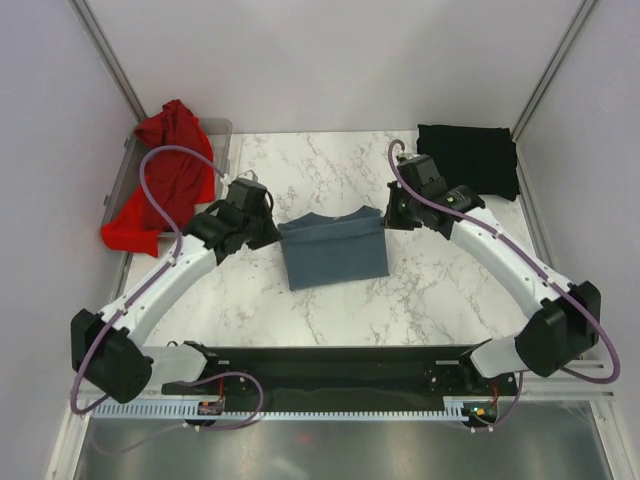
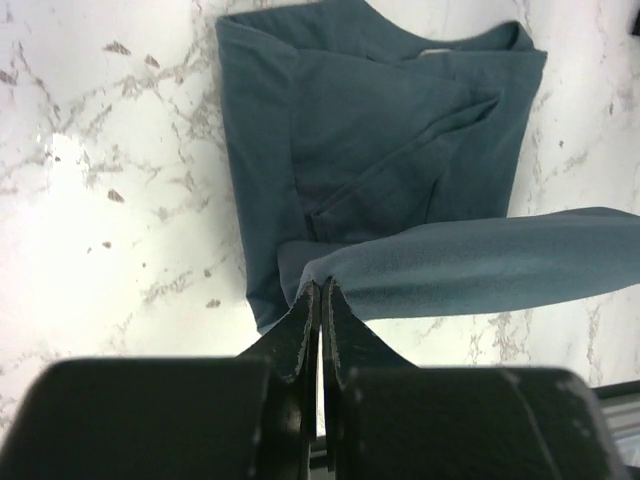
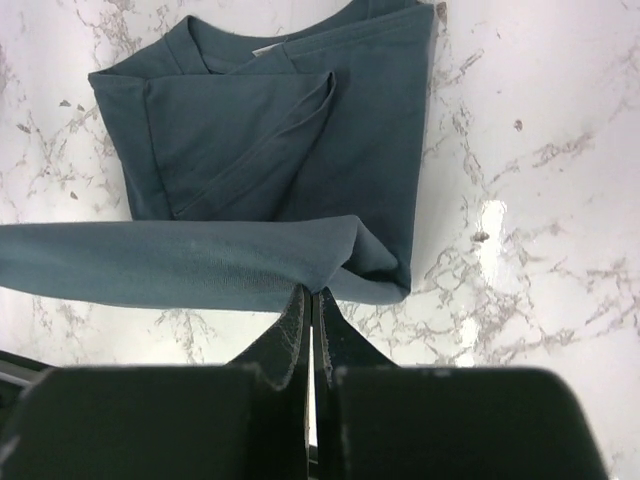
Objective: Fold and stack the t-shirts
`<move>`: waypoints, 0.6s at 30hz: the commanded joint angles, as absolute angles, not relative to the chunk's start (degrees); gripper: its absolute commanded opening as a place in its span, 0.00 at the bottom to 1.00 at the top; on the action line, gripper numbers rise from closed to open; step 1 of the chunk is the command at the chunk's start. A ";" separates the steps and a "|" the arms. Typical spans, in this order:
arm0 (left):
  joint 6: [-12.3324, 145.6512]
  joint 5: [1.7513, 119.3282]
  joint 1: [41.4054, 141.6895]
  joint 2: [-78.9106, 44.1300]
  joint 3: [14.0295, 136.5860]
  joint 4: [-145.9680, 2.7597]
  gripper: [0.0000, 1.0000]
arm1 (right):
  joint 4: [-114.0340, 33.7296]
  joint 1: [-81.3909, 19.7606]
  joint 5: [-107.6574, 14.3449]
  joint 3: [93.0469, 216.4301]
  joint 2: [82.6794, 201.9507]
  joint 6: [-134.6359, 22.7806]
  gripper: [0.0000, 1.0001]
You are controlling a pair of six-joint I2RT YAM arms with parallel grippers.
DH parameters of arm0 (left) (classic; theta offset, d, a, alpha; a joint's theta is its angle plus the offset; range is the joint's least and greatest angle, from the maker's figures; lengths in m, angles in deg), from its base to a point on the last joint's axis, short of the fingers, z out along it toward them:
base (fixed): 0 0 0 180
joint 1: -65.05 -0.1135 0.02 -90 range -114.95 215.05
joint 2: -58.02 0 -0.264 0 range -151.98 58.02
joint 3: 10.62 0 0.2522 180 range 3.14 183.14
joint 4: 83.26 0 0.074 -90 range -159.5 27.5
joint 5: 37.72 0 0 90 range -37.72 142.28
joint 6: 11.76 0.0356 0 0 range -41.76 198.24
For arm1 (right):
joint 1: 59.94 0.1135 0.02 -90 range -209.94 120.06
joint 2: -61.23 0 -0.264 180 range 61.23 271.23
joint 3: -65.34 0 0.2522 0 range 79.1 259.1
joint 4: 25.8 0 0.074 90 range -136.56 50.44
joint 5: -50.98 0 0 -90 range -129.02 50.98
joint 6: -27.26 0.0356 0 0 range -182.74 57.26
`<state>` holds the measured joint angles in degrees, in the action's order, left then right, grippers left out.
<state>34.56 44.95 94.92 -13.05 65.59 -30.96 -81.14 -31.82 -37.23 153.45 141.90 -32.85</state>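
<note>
The slate blue-grey t-shirt (image 1: 335, 250) lies partly folded in the middle of the marble table. My left gripper (image 1: 270, 228) is shut on one corner of a lifted edge of it (image 2: 320, 285). My right gripper (image 1: 390, 215) is shut on the other corner (image 3: 310, 292). The held edge stretches as a taut band (image 2: 480, 265) between the two grippers, above the rest of the shirt, whose collar (image 3: 225, 55) and folded sleeve show below. The red t-shirt (image 1: 160, 175) is bunched at the far left. The black t-shirt (image 1: 468, 160) lies folded at the far right.
A clear plastic bin (image 1: 225, 135) at the far left holds the red shirt, which hangs over its near side. Grey walls close the table on three sides. Bare marble (image 1: 430, 290) lies in front of the blue-grey shirt.
</note>
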 commanded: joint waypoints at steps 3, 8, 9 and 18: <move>42.90 45.24 90.46 -21.07 71.68 -33.11 0.02 | -76.39 -34.36 -36.82 157.93 147.62 -37.16 0.00; 44.66 47.35 87.29 -28.89 75.99 -34.25 0.02 | -74.19 -36.56 -38.92 161.45 154.48 -38.39 0.00; 45.10 47.62 86.59 -31.69 77.65 -34.34 0.02 | -74.10 -36.65 -38.84 162.59 155.53 -38.57 0.00; 46.51 48.76 83.07 -44.46 85.22 -34.52 0.02 | -71.46 -38.93 -42.35 167.96 167.66 -39.54 0.00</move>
<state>43.02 49.89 85.21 -42.19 81.64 -34.23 -73.36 -37.72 -42.57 164.66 165.72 -37.84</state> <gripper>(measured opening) 0.022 0.008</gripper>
